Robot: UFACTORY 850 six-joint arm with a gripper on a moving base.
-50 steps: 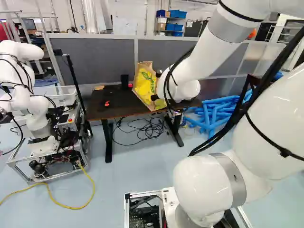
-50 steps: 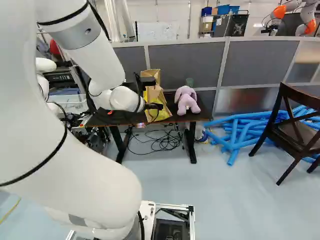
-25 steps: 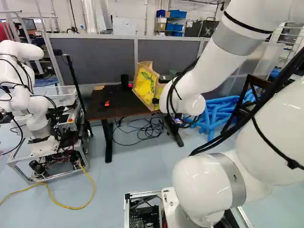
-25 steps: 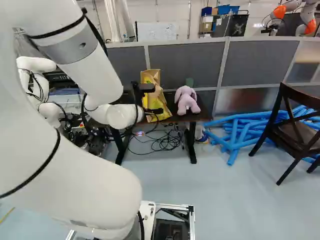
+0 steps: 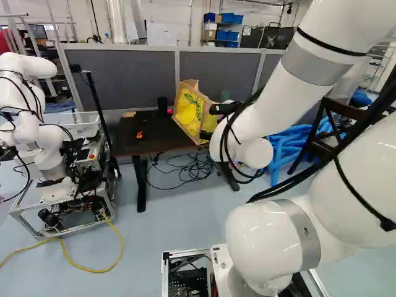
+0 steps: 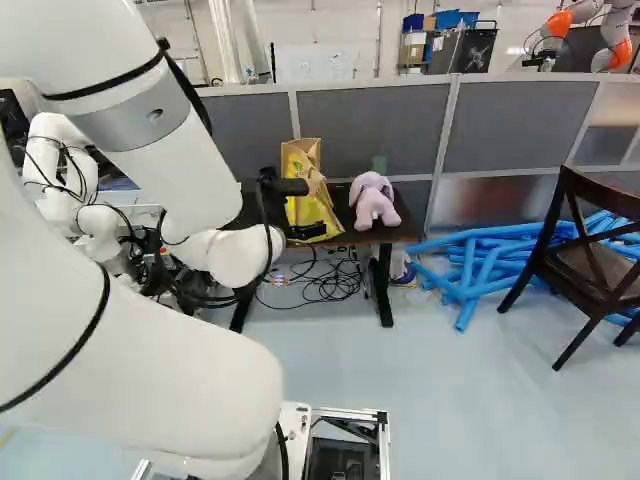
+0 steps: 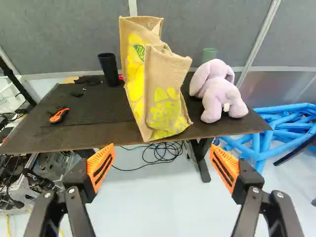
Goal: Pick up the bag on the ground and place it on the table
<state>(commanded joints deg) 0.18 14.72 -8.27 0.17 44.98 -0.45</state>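
Bag (image 7: 165, 94) on table (image 7: 94, 111), at near edge, fingers (image 6: 311, 230) spread (open room between them)

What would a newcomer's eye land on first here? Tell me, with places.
First, the tall tan-and-yellow bag, up on the dark table at its front edge, ahead of the open tool. Next, the lilac plush toy sitting beside it. Then the bright blue tubes, heaped just past the table's end on the toy's side.

Open air before bag (image 7: 167, 81), plush toy (image 7: 219, 94) beside
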